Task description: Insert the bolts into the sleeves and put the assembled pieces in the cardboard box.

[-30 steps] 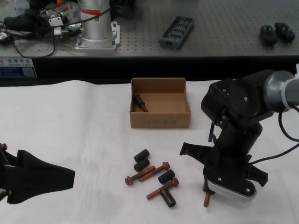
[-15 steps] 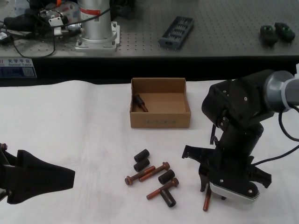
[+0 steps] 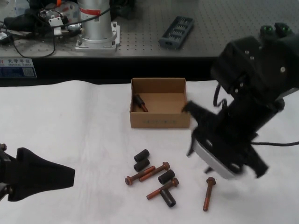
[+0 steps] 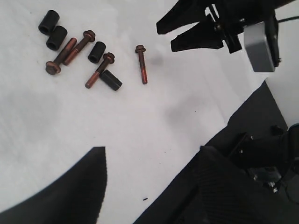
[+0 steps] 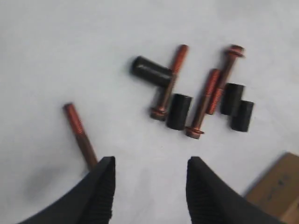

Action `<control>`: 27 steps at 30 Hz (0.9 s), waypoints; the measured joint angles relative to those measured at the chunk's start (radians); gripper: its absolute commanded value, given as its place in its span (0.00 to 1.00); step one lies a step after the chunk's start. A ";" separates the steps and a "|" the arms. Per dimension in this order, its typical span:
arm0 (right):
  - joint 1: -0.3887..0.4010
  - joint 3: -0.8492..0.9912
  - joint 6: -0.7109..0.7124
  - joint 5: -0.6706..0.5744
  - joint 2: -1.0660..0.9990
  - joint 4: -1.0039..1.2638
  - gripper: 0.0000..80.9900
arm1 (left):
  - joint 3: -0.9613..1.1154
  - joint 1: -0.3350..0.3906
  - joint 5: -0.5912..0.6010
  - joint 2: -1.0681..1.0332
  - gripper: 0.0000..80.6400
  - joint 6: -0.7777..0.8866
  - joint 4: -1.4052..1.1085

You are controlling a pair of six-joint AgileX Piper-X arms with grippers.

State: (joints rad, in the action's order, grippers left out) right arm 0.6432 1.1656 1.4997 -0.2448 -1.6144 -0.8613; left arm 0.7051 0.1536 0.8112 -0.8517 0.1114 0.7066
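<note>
I see the right fingers spread wide and empty just front-right of the cardboard box (an assembled piece lies inside), a lone bolt on the desk farther in front, and the left fingers open and empty, well off to the box's front-left.

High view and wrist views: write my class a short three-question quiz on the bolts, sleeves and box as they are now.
1. True or false: the right tool grips a bolt.
2. How many loose sleeves lie on the cloth? A two, B four, C six.
3. What lies inside the cardboard box?
Key: 1 false, it is open and empty; the lone bolt lies on the cloth. 2 B. 3 one assembled piece.
</note>
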 measured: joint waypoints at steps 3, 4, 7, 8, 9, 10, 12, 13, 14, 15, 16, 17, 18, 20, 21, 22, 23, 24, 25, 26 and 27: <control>0.000 0.000 -0.369 0.002 0.000 0.062 0.45 | 0.000 0.000 0.000 0.000 0.52 0.052 0.000; 0.000 0.000 -0.524 0.007 0.000 0.085 0.45 | 0.000 0.000 0.000 0.000 0.52 0.074 0.000; 0.000 0.000 -1.050 0.056 0.000 0.112 0.45 | 0.000 0.000 0.000 0.000 0.52 0.137 0.000; 0.000 0.000 -1.208 0.079 0.000 0.106 0.45 | 0.000 0.000 0.002 0.000 0.52 0.156 0.000; 0.000 0.000 -1.358 0.106 0.000 0.094 0.45 | 0.000 0.000 0.001 0.000 0.52 0.172 0.000; 0.000 0.000 -1.500 0.137 0.000 0.078 0.45 | 0.000 0.000 0.007 0.000 0.52 0.183 0.000; 0.000 0.000 -1.635 0.172 0.000 0.054 0.44 | 0.000 0.000 0.020 0.000 0.52 0.202 0.000; 0.000 0.000 -1.760 0.212 0.000 0.026 0.44 | 0.000 0.000 0.021 0.000 0.52 0.207 0.000; 0.000 0.000 -1.760 0.212 0.000 0.020 0.44 | 0.000 0.000 0.024 0.000 0.52 0.209 0.000; 0.000 0.000 -1.848 0.245 0.000 -0.041 0.44 | 0.000 0.000 0.023 0.000 0.52 0.211 0.000; 0.000 -0.003 -1.940 0.278 0.000 -0.074 0.44 | 0.000 0.000 0.023 0.000 0.52 0.212 0.000; 0.000 -0.014 -2.022 0.306 0.000 -0.114 0.44 | 0.000 0.000 0.023 0.000 0.52 0.211 0.000; 0.000 -0.024 -2.137 0.337 0.000 -0.126 0.44 | 0.000 0.000 0.023 0.000 0.52 0.211 0.000; 0.002 -0.053 -2.236 0.339 0.000 -0.132 0.44 | 0.000 0.000 0.023 0.000 0.52 0.214 0.000; 0.004 -0.073 -2.284 0.329 0.000 -0.132 0.44 | 0.000 0.000 0.023 0.000 0.52 0.214 0.000; 0.006 -0.092 -2.371 0.290 -0.003 -0.122 0.44 | 0.000 0.000 0.023 0.000 0.52 0.214 0.000; 0.008 -0.107 -2.402 0.273 -0.003 -0.110 0.44 | 0.000 0.000 0.023 0.000 0.52 0.214 0.000; 0.008 -0.110 -2.407 0.273 -0.003 -0.110 0.44 | 0.000 0.000 0.023 0.000 0.52 0.214 0.000; 0.011 -0.122 -2.434 0.256 -0.003 -0.094 0.44 | 0.000 0.000 0.023 0.000 0.52 0.214 0.000; 0.015 -0.135 -2.465 0.245 -0.003 -0.074 0.44 | 0.000 0.000 0.023 0.000 0.52 0.214 0.000; 0.022 -0.151 -2.514 0.231 -0.003 -0.031 0.44 | 0.000 0.000 0.023 0.000 0.52 0.214 0.000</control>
State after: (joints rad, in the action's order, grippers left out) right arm 0.6655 1.0147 -1.0146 -0.0134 -1.6172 -0.8919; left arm 0.7051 0.1536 0.8345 -0.8517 0.3252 0.7066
